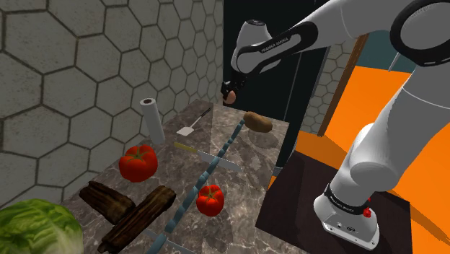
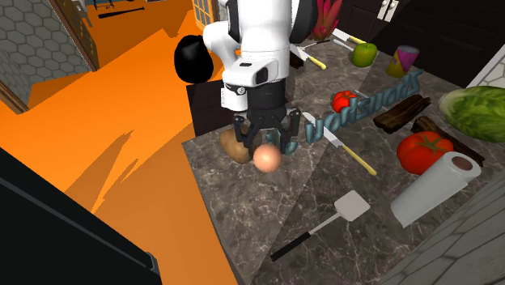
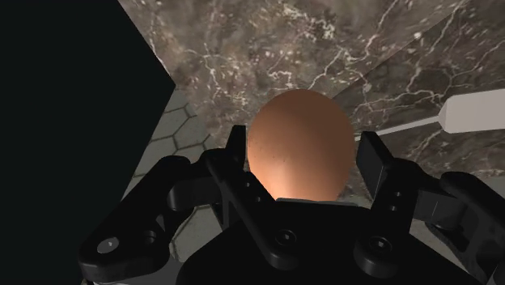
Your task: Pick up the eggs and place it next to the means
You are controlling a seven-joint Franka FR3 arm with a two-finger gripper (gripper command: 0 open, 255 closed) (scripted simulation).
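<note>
A brown egg sits between the two black fingers of my gripper, which is shut on it. In the shoulder view the gripper holds the egg in the air above the far end of the dark marble counter. In the second exterior view the egg hangs under the gripper, just beside a brown potato. A long teal strip of letters lies along the middle of the counter, its near end close to the gripper.
On the counter lie a potato, a spatula, a knife, a paper towel roll, two tomatoes, dark logs and a lettuce. Hexagon-tiled walls border it. The orange floor drops off beside it.
</note>
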